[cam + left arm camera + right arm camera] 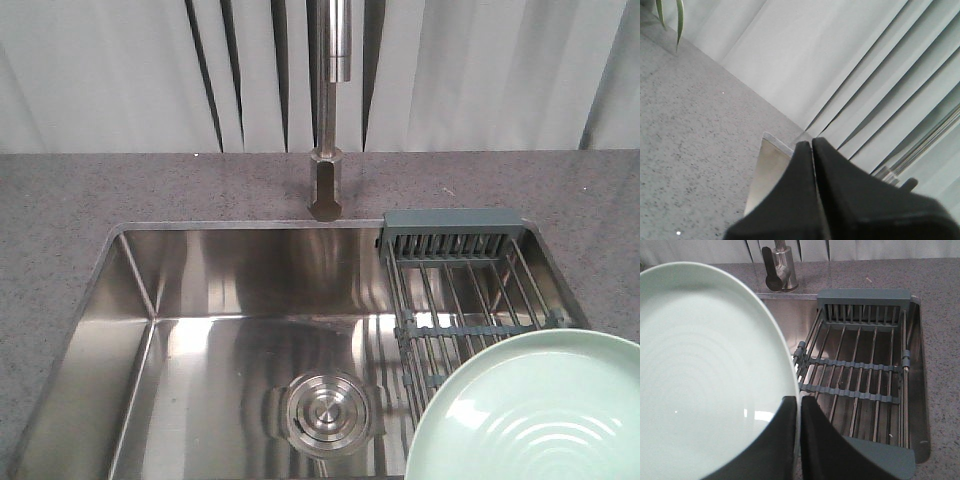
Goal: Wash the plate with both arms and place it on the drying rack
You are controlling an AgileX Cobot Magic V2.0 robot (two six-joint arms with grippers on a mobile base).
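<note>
One gripper alone carries the plate (705, 370). The right gripper (799, 407) is clamped on its rim, one finger on the face and one behind, and nothing else supports it. The plate hangs at the near right of the sink (200, 290), by the near end of the drying rack (460, 290), and does not rest on the rods. The left gripper (811, 150) has its fingers pressed together with nothing between them, out over the counter (690, 125) beside a corner of the sink.

The likely trouble is the grip. A wide, smooth plate held at a single spot on its edge will probably want to swing or slide in the fingers, more so if water from the faucet (335, 60) wets it. With the left gripper away, nothing would catch the plate, and it would fall on the steel rods or into the basin. A tilted descent could also knock the rim against the rack's plastic bar.

Only the right wrist view shows the clamp itself. The front view shows plate, rack and drain (325, 408) but no arm at all. Only the left wrist view shows the left gripper, and it misses the plate entirely.
</note>
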